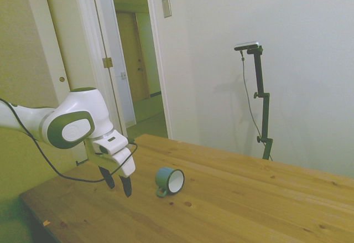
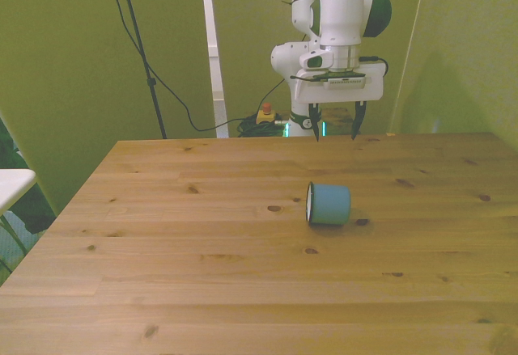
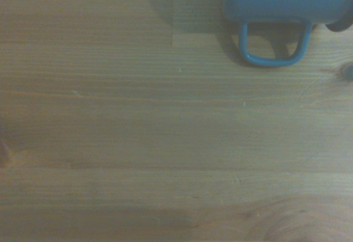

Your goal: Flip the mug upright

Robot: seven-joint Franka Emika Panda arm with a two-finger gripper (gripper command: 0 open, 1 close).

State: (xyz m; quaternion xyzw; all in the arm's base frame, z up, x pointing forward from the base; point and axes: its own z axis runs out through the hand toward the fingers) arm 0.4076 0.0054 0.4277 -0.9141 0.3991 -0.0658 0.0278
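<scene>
Mug on its side, end effector empty above the counter

Pale walls and an open doorway [image 1: 135,60] stand behind a wooden counter [image 2: 202,290] of knotty planks. Over the counter's far edge in the front view hangs the white arm [image 1: 72,124], its end effector [image 2: 333,120] pointing down, fingers spread wide with nothing between them, clear of the wood.

Near the middle of the counter, nearer the front view's right edge than its left, lies the mug [image 2: 329,204]. It rests on its side, the dark-rimmed mouth facing the front view's left; the side view shows the white inside. Its small loop handle [image 3: 271,48] lies flat against the wood, on the side toward the arm. Mug and end effector are near but apart.

By its look it is thin enamelled metal: probably light, stiff, smooth and a little slippery, and, being round, likely to roll if nudged. A sound hold would be across the rim, one finger inside the mouth and one on the outer wall, or across the body; the handle looks too small and low to pinch cleanly. The flip is not yet begun.
</scene>
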